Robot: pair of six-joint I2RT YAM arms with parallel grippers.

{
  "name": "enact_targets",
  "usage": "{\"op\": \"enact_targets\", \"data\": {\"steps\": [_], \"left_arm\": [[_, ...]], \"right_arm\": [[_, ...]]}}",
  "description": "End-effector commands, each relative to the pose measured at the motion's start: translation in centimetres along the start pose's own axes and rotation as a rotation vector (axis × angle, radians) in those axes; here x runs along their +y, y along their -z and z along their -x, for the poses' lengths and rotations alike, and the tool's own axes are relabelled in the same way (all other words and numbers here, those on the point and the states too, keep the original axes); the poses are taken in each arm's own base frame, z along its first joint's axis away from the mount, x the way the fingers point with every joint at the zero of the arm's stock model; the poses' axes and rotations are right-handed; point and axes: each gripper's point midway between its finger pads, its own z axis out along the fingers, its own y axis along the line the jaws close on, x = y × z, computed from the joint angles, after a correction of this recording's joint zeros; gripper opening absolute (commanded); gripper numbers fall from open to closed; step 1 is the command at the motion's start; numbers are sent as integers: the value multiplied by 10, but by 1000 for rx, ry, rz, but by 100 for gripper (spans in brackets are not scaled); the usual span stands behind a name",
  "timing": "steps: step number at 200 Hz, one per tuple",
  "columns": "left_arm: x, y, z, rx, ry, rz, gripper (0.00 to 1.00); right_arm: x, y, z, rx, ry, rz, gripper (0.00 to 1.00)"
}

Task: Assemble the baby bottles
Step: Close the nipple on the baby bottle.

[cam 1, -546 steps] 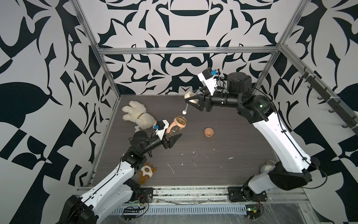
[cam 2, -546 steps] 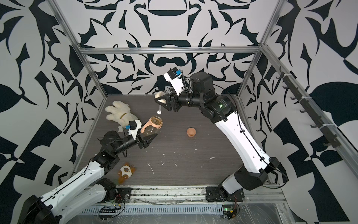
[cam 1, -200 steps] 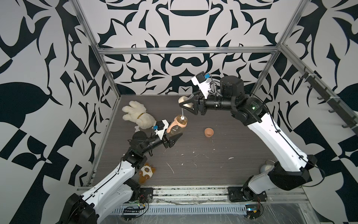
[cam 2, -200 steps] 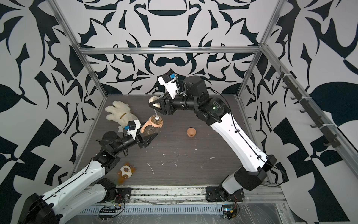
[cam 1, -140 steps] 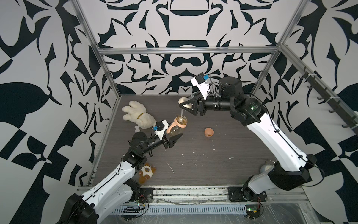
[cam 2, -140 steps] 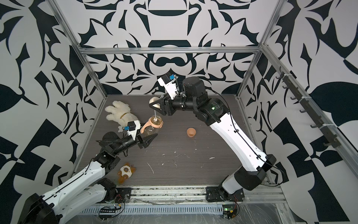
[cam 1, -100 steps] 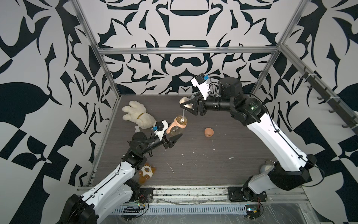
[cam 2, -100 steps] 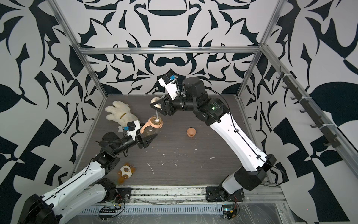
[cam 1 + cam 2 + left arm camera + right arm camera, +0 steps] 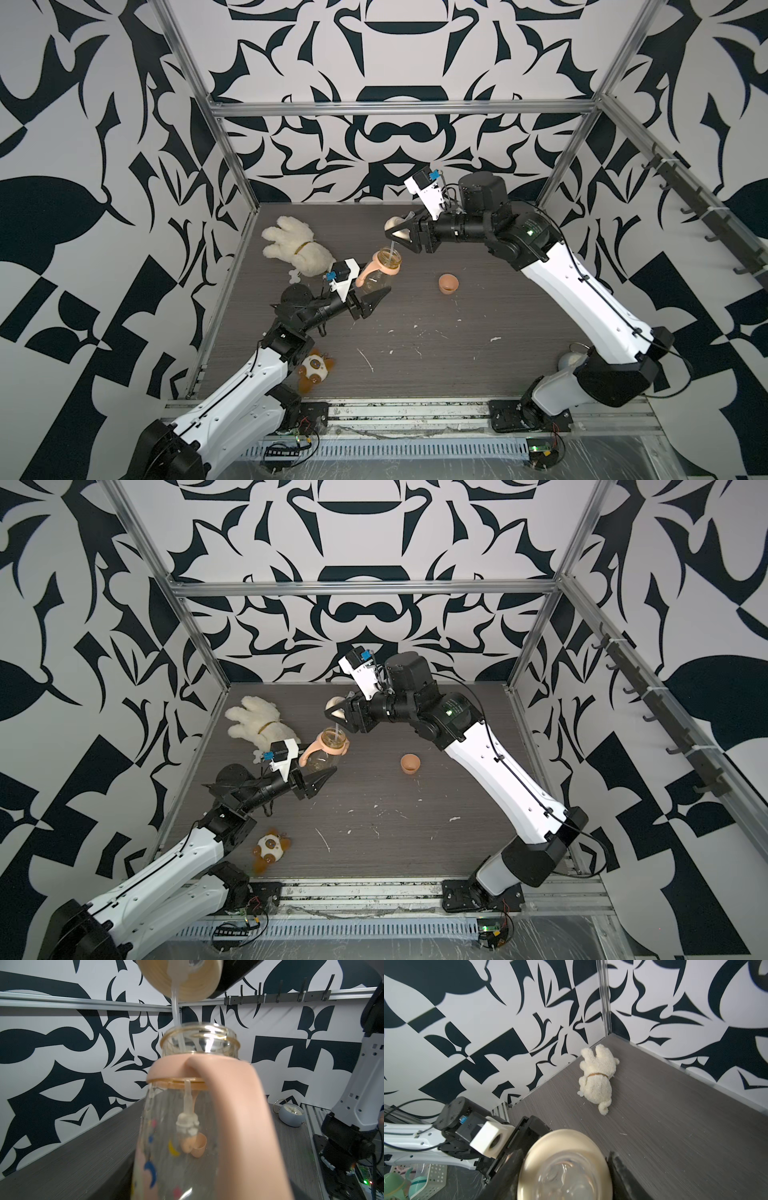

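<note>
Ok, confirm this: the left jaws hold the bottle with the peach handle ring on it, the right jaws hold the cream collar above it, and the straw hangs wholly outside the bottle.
One thing is wrong: the straw is not outside. The left wrist view shows it passing through the mouth of the bottle, its weighted end hanging inside. The rest holds.

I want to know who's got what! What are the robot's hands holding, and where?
Left gripper: bottle, by its lower body. Right gripper: cream collar, by its rim.
</note>
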Motion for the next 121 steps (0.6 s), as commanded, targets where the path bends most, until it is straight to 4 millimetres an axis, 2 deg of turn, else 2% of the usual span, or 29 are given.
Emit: {"op": "enact_targets", "data": {"steps": [1,41,121], "left_arm": [[-4,3,8,-33,-19,-15,45],[-4,3,9,-32,-18,-18,45],[-2,2,7,-27,-20,-6,45]], "right_arm": [[4,-6,2,-17,1,32,38],[0,-22,-14,18,-30,63,38],[10,-28,-38,93,-54,158,39]]}}
